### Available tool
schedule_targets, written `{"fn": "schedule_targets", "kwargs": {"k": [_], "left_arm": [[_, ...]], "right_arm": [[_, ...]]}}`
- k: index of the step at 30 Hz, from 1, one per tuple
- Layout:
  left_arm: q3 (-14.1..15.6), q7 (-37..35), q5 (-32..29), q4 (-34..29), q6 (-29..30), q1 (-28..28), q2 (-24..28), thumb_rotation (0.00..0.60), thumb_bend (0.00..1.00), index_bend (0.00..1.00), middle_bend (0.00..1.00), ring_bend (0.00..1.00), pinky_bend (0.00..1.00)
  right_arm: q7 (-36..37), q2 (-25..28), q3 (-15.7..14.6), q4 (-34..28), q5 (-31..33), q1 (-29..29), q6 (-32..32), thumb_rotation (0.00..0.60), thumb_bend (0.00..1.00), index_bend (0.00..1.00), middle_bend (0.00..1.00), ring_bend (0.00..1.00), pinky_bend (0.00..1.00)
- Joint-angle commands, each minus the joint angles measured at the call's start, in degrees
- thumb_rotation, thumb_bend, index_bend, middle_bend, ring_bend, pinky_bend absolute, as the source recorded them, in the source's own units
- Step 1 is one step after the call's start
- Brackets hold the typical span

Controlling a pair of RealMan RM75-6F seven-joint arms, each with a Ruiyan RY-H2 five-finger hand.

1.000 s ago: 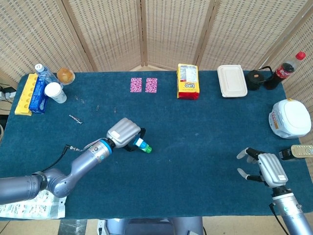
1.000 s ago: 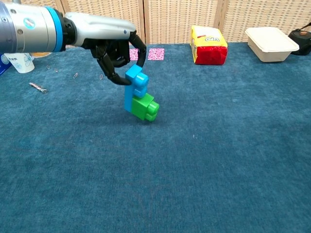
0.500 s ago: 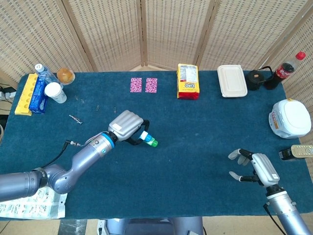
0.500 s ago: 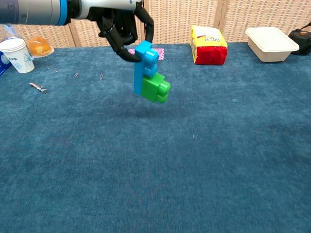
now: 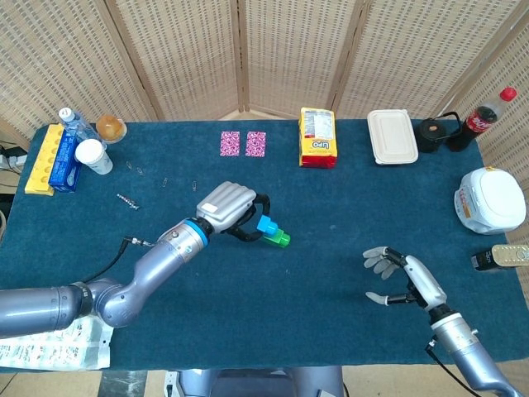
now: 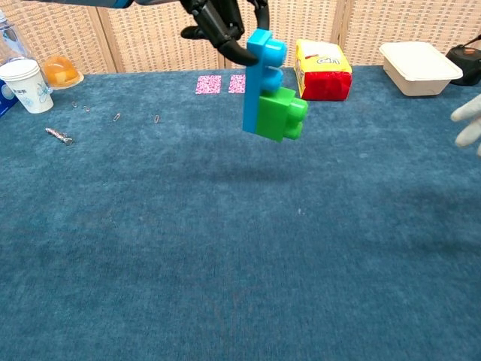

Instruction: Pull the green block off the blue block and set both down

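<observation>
Two robot hands were recorded, listed left to right.

Left robot hand point(image 5: 227, 208): raised above the counter point(image 5: 331, 273), fingers closed on the upper end of the blue block point(image 6: 258, 75). That block hung upright below the fingertips. The green block point(image 6: 282, 113) was still pressed onto its lower part, on the side facing the right robot hand. Both blocks were clear of the counter.

Right robot hand point(image 5: 403, 279): well apart from the blocks, low over the counter, fingers spread, holding nothing.

Risk noted: the left grip took only the top of the blue block. A sideways pull on the green block could probably lever the blue block out of the fingers and drop the pair. A right robot hand closing on both blocks at once would fail to separate them.
</observation>
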Motion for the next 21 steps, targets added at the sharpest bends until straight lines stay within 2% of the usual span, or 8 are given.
{"fn": "schedule_targets", "kwargs": {"k": [1,9,14,21], "left_arm": [[-0.5,0.8,-3.3,-1.2,2.0,-2.2,-2.0,0.541,0.51,0.77,0.89,0.83,0.83],[-0.6,3.4,-9.1,-1.1,6.0,-6.3,-6.6,0.540,0.51,0.77,0.89,0.83,0.83],[-0.9,4.8,-12.3,0.8,7.9,-9.1,-10.5,0.537,0.51,0.77,0.89,0.83,0.83],[-1.7,6.0,-14.4,2.8,10.5,-11.0,-13.8,0.540,0.51,0.77,0.89,0.83,0.83]], "right_arm": [[-0.7,-1.3,1.3,-1.0,2.7,1.5,-2.2,0.600,0.20,0.28,0.38,0.43,0.46],[-8.2,-4.1,4.3,-2.2,10.8,2.6,-4.1,0.600,0.19,0.28,0.47,0.58,0.55],[-12.1,-4.6,5.3,-3.4,15.3,4.0,-7.3,0.600,0.19,0.28,0.42,0.52,0.52],[-13.5,-4.7,6.0,-4.1,18.1,5.4,-10.7,0.600,0.19,0.32,0.38,0.47,0.46]]}}
